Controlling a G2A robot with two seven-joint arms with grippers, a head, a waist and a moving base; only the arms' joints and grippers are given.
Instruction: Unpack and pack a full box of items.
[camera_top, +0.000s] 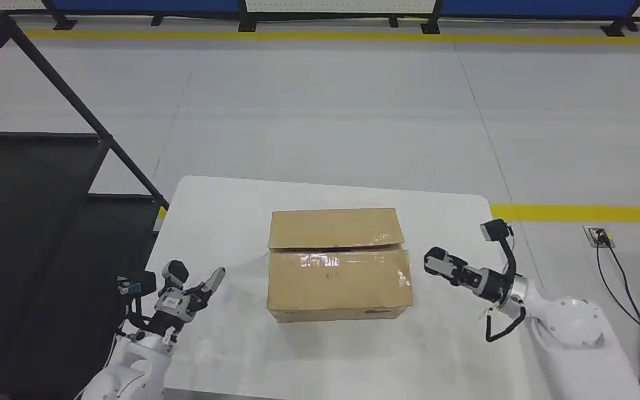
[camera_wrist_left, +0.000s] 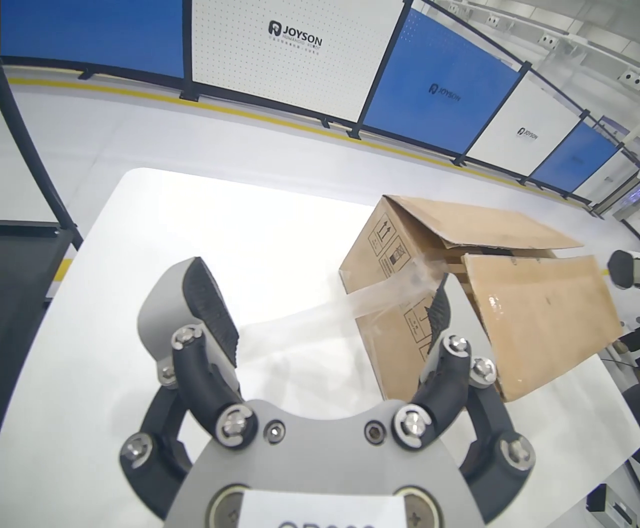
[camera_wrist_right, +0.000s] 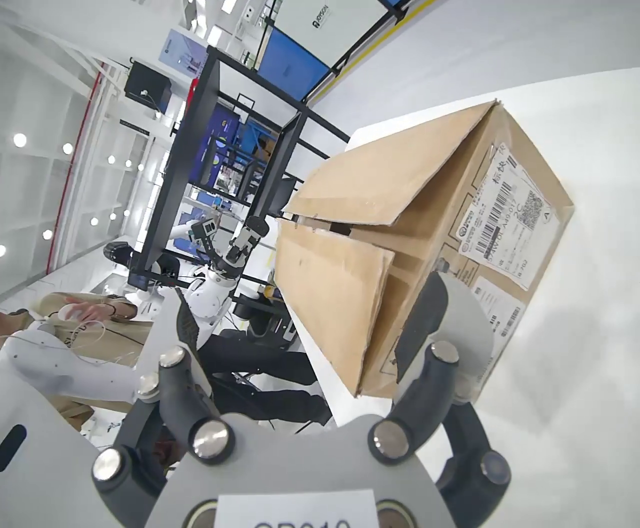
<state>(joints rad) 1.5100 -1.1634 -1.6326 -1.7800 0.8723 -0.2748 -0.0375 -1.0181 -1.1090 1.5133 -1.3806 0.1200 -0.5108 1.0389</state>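
Well, we see a brown cardboard box (camera_top: 338, 265) sitting in the middle of the white table (camera_top: 230, 215). Its two long top flaps are not stuck together, and a thin dark gap shows between them. The far flap (camera_wrist_left: 495, 225) lies over the top of the box, and the near flap (camera_wrist_left: 540, 320) tips down toward the front side. A strip of clear tape (camera_wrist_left: 320, 312) runs from the end of the box out toward the left claw (camera_wrist_left: 320, 280). That claw sits low near the front corner of the table, apart from the box, with its two fingers spread wide. The tape crosses the space between the fingers and reaches close to one black pad (camera_wrist_left: 210, 305), but we cannot tell if it sticks there. The fingers are not squeezing anything. The right claw (camera_wrist_right: 310, 295) is on the other side, just beside the end of the box that has a white label (camera_wrist_right: 505, 220). Its fingers are spread wide too and they hold nothing. One finger (camera_wrist_right: 440, 320) is close to the box's end wall, but we cannot tell if it touches.
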